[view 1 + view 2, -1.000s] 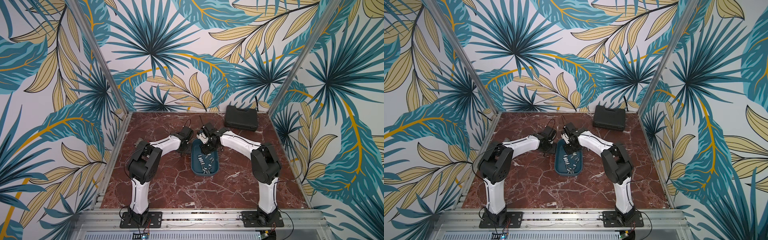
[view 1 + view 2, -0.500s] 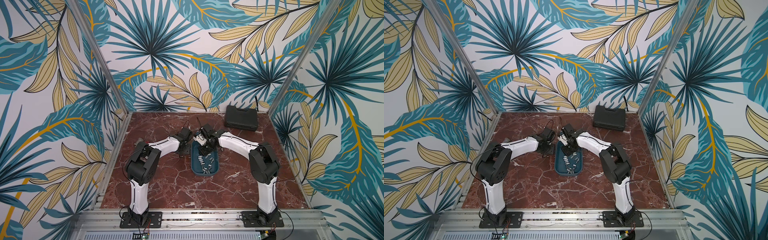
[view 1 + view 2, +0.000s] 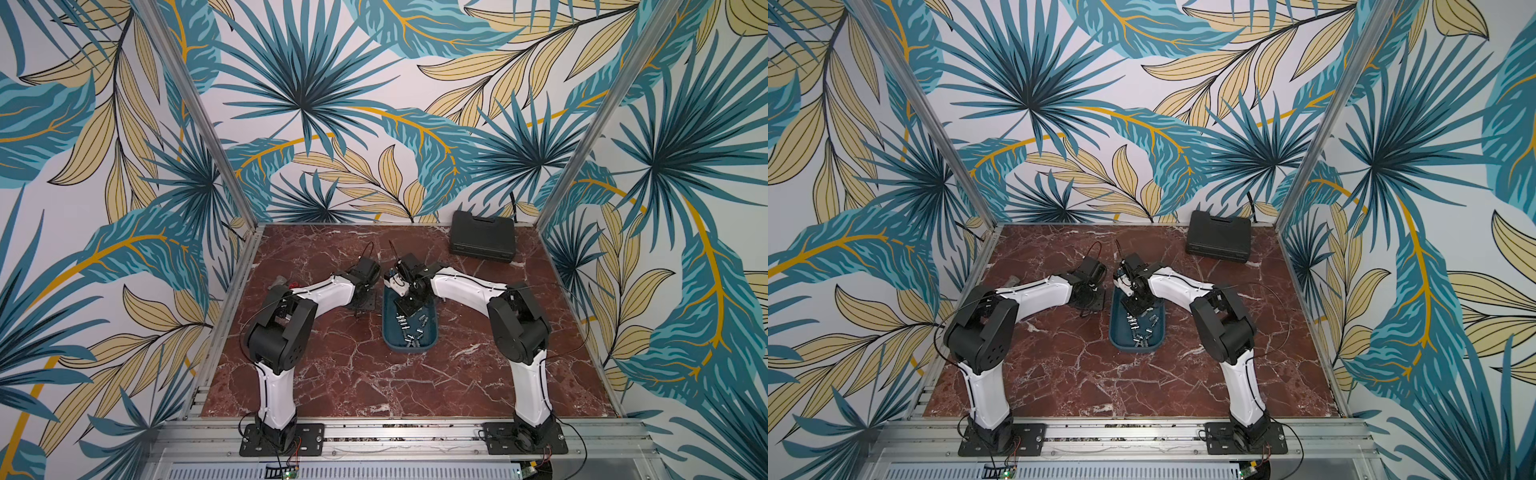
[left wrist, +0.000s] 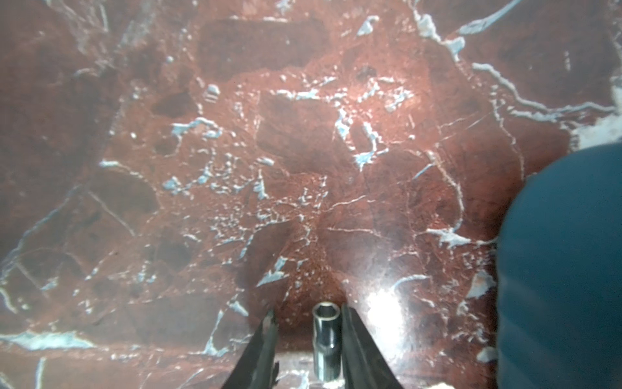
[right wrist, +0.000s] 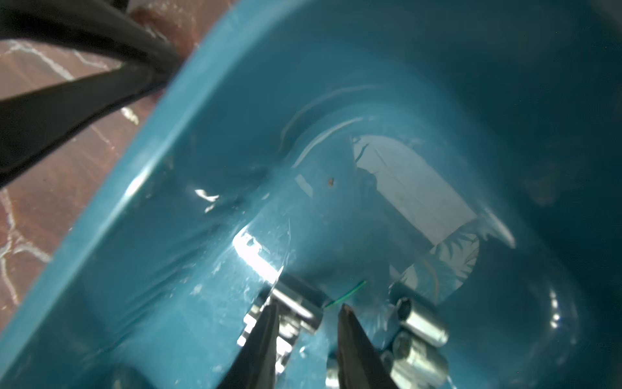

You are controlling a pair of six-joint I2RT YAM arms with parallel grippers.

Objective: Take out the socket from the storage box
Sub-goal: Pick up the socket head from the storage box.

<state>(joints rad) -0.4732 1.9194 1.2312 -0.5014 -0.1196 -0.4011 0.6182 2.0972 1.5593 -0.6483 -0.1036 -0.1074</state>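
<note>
Within half-open left gripper (image 4: 308, 310), untouched-side socket (image 4: 325, 336)

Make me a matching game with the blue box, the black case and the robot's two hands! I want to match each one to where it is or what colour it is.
Things:
1. storage box
2. tool case
3. left hand
4. right hand

Matches:
A. down inside the box, by shiny sockets
B. black, at the far back of the marble table
C. teal-blue, no lid
D. outside the box, over bare marble, one socket between its fingers

Pairs: 1-C, 2-B, 3-D, 4-A
</note>
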